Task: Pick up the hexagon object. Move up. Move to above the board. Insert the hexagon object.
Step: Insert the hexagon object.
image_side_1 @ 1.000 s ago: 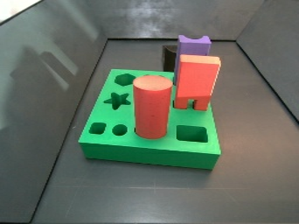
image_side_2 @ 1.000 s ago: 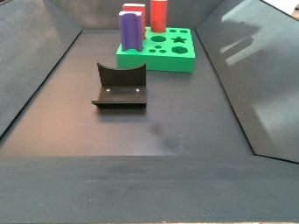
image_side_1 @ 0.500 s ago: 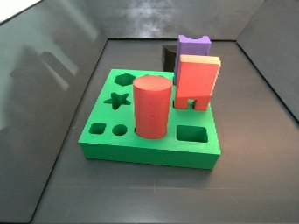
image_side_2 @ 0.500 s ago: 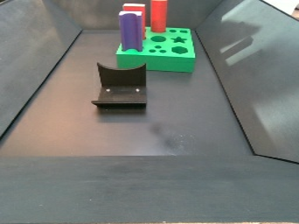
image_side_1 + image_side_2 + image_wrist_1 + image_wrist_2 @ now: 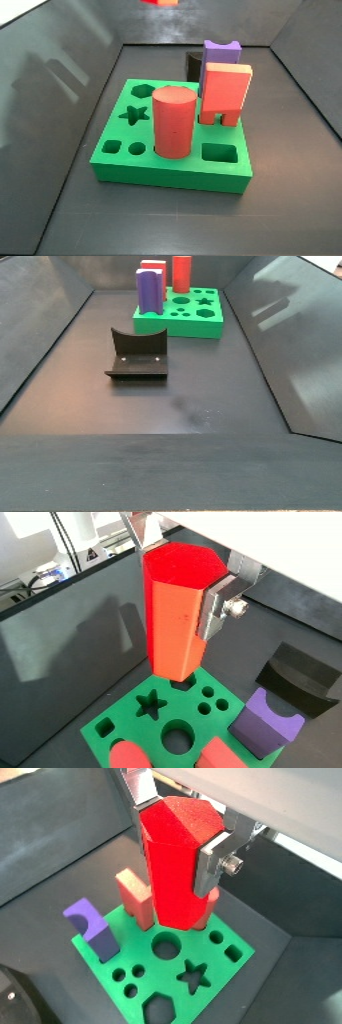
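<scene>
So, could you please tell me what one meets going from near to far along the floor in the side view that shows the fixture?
Fixture → board, with the purple block and the red pegs standing in it. The tool is out of this view; both wrist views show it above the board, holding the hexagon object.

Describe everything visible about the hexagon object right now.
The hexagon object is a bright red, matte, faceted prism with a flat top, held roughly upright. In both wrist views the gripper clamps its upper part between silver fingers, high above the green board, its lower end touching nothing. In a side view only its lower tip shows at the frame's top edge.
</scene>
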Controlling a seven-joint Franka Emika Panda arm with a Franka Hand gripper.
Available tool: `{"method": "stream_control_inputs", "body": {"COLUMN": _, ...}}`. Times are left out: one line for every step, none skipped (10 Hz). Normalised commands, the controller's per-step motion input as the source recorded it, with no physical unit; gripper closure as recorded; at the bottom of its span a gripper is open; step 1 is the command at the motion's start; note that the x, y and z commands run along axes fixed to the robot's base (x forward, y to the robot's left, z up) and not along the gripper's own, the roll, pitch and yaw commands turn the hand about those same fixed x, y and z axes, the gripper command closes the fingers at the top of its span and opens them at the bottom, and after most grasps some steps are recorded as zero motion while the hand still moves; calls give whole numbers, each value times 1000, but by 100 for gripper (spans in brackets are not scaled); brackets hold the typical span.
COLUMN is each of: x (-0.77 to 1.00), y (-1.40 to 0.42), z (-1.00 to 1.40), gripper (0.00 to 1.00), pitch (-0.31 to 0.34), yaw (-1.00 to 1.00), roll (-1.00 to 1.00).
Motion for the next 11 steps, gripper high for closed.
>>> {"method": "stream_control_inputs", "body": {"x": 0, "y": 369, "z": -374, "gripper": 100, "pitch": 0, "yaw": -14, "roll": -149}}
{"method": "stream_control_inputs", "body": {"x": -60, "y": 417, "z": -383, "gripper": 100, "pitch": 16, "yaw": -97, "roll": -14}}
{"method": "stream_control_inputs", "body": {"x": -94, "y": 500, "z": -437, "gripper": 100, "pitch": 11, "yaw": -83, "roll": -14}}
{"method": "stream_control_inputs", "body": {"x": -103, "y": 517, "z": -471, "gripper": 100, "pitch": 0, "yaw": -114, "roll": -41}}
{"method": "stream_control_inputs", "body": {"x": -143, "y": 503, "z": -534, "gripper": 100, "pitch": 0, "yaw": -171, "roll": -74}}
{"method": "stream_control_inputs", "body": {"x": -240, "y": 509, "z": -500, "gripper": 100, "pitch": 0, "yaw": -200, "roll": -77}}
{"method": "stream_control_inputs", "body": {"x": 0, "y": 66, "z": -49, "gripper": 100, "pitch": 0, "yaw": 0, "roll": 0}}
{"method": "stream_control_inputs", "body": {"x": 26, "y": 0, "z": -3, "gripper": 100, "pitch": 0, "yaw": 0, "roll": 0}}
{"method": "stream_control_inputs", "body": {"x": 0, "y": 0, "z": -406, "gripper": 100, "pitch": -24, "yaw": 0, "roll": 0}}
{"method": "stream_control_inputs", "body": {"x": -6, "y": 31, "z": -554, "gripper": 100, "pitch": -67, "yaw": 0, "roll": -51}}
{"method": "stream_control_inputs", "body": {"x": -100, "y": 69, "z": -511, "gripper": 100, "pitch": -79, "yaw": 0, "roll": -26}}
